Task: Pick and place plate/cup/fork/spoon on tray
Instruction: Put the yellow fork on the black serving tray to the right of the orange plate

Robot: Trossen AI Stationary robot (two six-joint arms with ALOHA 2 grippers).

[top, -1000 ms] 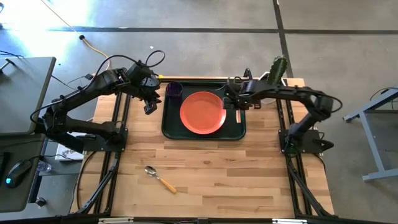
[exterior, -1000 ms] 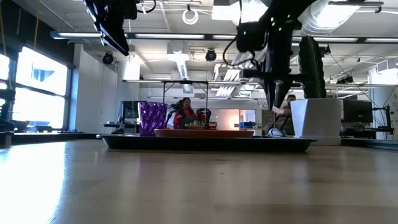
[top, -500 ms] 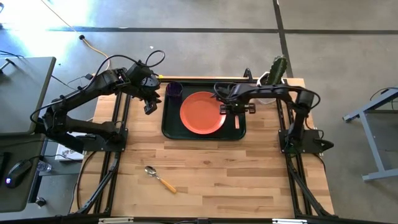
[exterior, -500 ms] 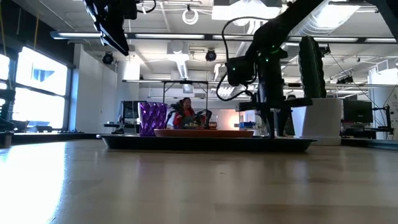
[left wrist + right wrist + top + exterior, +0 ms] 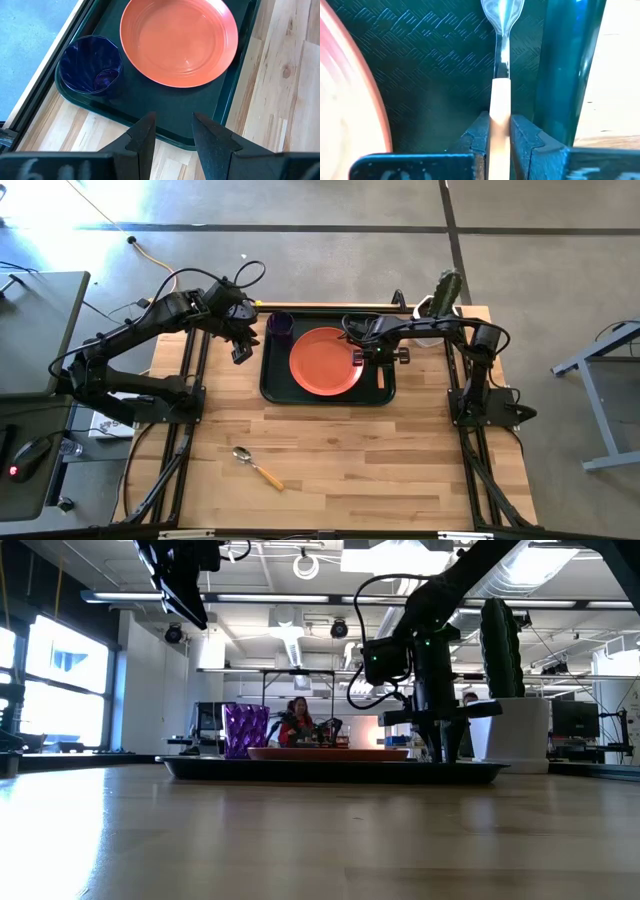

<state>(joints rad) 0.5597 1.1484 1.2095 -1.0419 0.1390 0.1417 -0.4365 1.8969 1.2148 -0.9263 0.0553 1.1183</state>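
Standing over the right side of the tray (image 5: 327, 394), the right gripper (image 5: 381, 360) is down low with its two fingers (image 5: 522, 137) pinched tight on the orange handle of the fork (image 5: 501, 75), whose metal head points out ahead over the dark tray floor. The fork sits in the narrow strip between the plate (image 5: 326, 361) and the tray's right rim, with the plate's curved edge just beside it. The plate lies flat in the middle of the tray, and the purple cup (image 5: 280, 326) stands upright in the tray's far left corner. The spoon (image 5: 256, 466) lies well apart from all that, alone on the wooden table (image 5: 400, 470) toward the near edge, its bowl pointing to the left. The left gripper (image 5: 171, 134) hangs in the air just off the tray's left side, fingers parted a little and holding nothing. A potted cactus (image 5: 443, 292) stands by the far right corner.
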